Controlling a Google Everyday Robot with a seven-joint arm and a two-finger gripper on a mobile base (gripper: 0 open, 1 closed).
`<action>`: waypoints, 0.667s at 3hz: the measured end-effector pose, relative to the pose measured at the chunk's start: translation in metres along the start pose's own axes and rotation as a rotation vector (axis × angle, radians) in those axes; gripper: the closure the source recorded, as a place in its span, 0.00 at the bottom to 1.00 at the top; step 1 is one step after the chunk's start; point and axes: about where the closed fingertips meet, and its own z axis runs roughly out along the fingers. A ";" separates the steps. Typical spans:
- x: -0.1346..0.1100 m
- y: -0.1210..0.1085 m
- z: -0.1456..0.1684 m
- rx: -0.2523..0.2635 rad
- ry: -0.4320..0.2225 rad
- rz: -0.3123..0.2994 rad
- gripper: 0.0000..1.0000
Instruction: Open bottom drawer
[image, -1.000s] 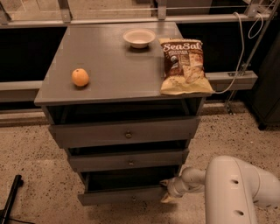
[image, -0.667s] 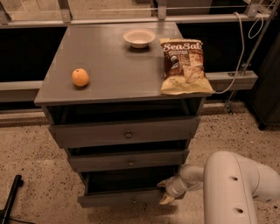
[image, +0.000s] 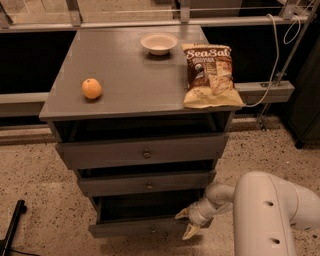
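The flat-fronted grey wooden bottom drawer (image: 140, 229), lowest of 3, stands partly out above a speckled stone floor (image: 40, 185). The beige-fingered gripper (image: 186, 223) sits at its right end, jaws spread.

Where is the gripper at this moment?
In the camera view, the gripper is low and right of centre, at the right end of the bottom drawer, below the middle drawer.

Arm (image: 272, 215): off-white, smooth, fat rounded shell, lower R of view. Two small dark oval holes (image: 264, 203) in shell. Wrist (image: 202, 211) much narrower, white, built of short ring-like segs. Gripper (image: 185, 224) at bottom of view, just R of centre: two tan, pointed fingers (image: 190, 232), tips spread apart.
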 end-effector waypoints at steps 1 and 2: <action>0.011 0.018 -0.003 -0.033 -0.043 0.027 0.53; 0.008 0.018 -0.007 -0.021 -0.047 0.013 0.45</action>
